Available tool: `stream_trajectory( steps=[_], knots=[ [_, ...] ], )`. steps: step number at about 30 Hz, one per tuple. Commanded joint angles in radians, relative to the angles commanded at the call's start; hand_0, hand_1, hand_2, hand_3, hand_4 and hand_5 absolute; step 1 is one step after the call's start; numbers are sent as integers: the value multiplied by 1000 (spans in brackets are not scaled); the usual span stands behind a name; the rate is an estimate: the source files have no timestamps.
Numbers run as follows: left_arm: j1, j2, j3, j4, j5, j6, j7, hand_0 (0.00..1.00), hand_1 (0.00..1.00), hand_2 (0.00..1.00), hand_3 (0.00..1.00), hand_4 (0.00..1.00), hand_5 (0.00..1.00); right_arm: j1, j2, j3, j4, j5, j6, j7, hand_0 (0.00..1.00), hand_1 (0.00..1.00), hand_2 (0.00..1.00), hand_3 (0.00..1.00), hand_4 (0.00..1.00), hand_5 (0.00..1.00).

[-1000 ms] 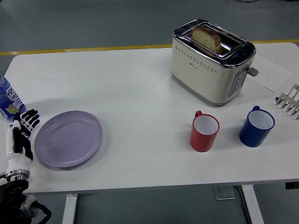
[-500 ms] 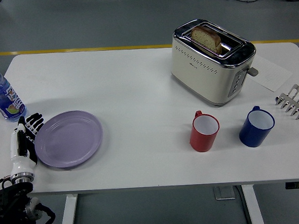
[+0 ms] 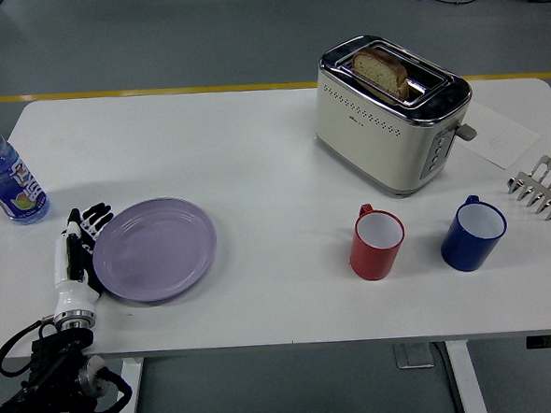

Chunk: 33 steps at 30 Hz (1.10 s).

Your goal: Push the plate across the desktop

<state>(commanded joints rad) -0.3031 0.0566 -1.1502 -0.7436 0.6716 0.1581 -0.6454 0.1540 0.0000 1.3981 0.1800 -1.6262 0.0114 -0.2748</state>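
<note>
— So, pushing now? Left hand [image 3: 77, 249] flat against plate [image 3: 154, 249], left rim, fingers straight, grasping nothing.

— Yes. Lilac plate lying flat at table's [image 3: 253, 142] front left, well apart from red mug [image 3: 376, 243] and blue mug [image 3: 473, 234].

— Best way to carry on?

— Keep palm side square to rim, low against tabletop. Push through plate's middle, not above or below, or risk spinning it off line.

— Speed?

— Slow and even, probably. Smooth glaze on smooth table: likely to slide on after any jab and lose contact.

— Anything in path?

— Clear stretch ahead toward right, then red mug. Stop short of it. Toaster [image 3: 389, 112] farther back, rack [image 3: 542, 186] at far right, neither in line.

— Bottle [image 3: 4, 174]?

— Behind hand, at far left edge, well away from wrist.

— Right hand?

— Not visible.
</note>
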Motion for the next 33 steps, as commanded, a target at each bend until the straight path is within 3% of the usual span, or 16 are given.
stream_trajectory(
  steps=[33],
  knots=[
    [-87,-54,204,18,-138,45,0,735,738,704,621,476,998,6,0,-6,0,-5,11,2,645,626,659,590,399,202]
  ],
)
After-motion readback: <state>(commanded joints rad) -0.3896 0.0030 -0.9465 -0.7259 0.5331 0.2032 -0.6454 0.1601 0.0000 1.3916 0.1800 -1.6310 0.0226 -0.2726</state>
